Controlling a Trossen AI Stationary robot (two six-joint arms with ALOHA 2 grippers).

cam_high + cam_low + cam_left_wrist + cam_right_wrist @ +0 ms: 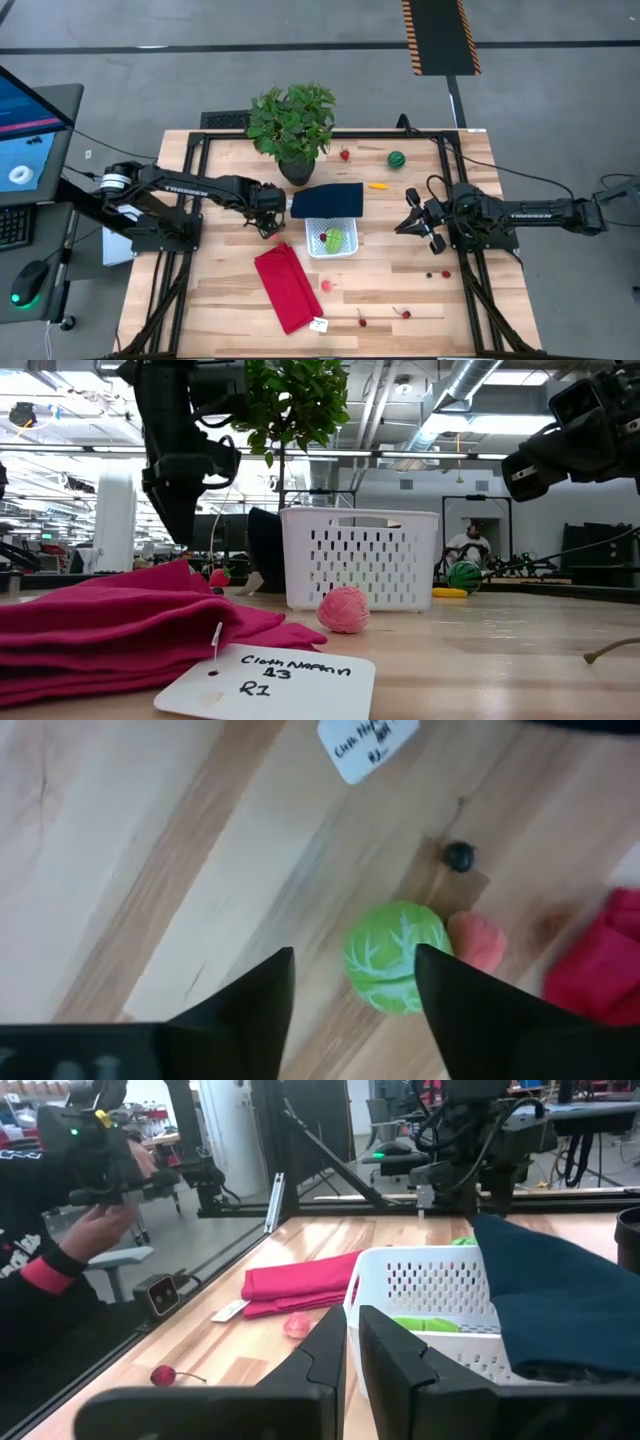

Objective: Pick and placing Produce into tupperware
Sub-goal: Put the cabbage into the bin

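My left gripper [268, 226] hangs open and points down, just left of the white tupperware [332, 243]. In the left wrist view a light green veined ball [392, 968] lies on the wood below the gap between its fingers, with a pink piece [478, 941] against it. A green piece [334, 240] lies inside the tupperware. The navy cloth lies draped over the tupperware's far rim. A strawberry [345, 154], a striped green ball [397, 159] and an orange piece [377, 185] lie farther back. My right gripper [412, 224] waits shut at the right.
A red cloth [288, 286] with a white tag [320, 324] lies near the front, and a pink ball [325, 285] lies beside it. The potted plant [293, 125] stands at the back. Small red berries [438, 273] and cherries [384, 317] are scattered front right. A person's hand [95, 1230] shows beyond the table.
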